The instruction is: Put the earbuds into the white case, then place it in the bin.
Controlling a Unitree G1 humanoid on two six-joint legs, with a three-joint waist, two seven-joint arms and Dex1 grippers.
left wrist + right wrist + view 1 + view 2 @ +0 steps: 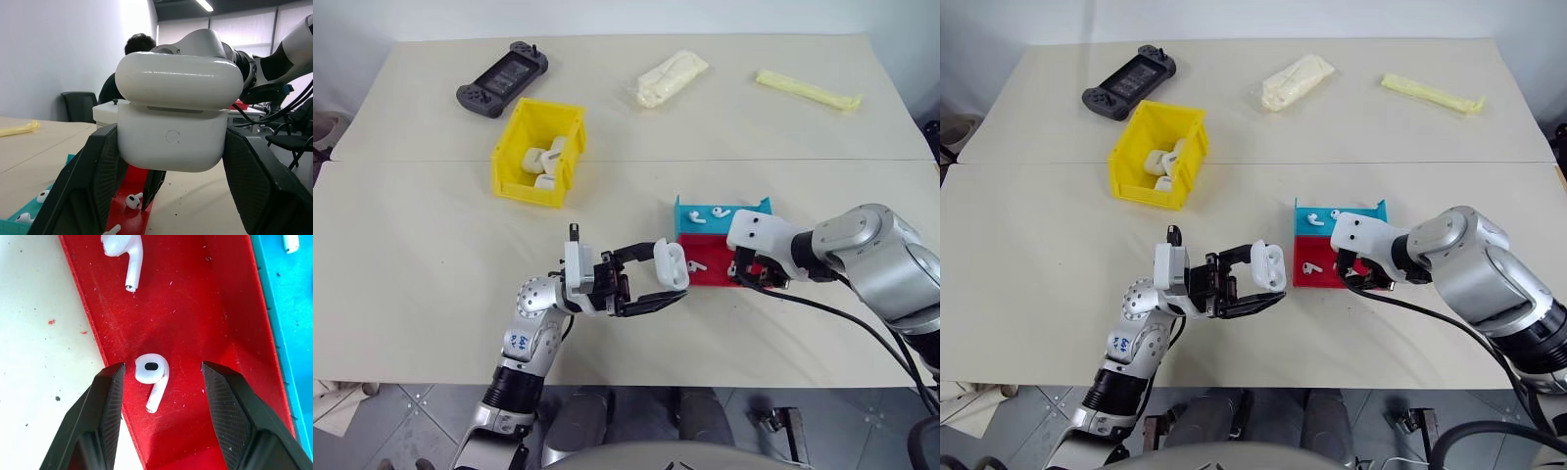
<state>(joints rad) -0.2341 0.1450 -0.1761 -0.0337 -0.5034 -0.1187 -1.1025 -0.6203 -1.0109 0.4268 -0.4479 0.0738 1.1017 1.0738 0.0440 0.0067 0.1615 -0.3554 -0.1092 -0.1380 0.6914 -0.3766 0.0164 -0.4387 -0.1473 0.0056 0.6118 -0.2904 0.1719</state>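
- While poised over the red tray [195, 308], right gripper [161, 377] stood with jaws parted, one finger either side of an earbud [151, 374], nothing clamped yet
- Lay directly between the fingertips, bud head toward the near finger, stem running roughly along the fingers' own line rather than across the gap
- Sat much nearer the right arm than the left; second earbud [122, 254] further along the same tray
- Clamped shut on the white case [672, 264], left gripper [651, 279] held it off the table, just beside the tray, lid looking open
- Well apart across the table, the bin [514, 181]
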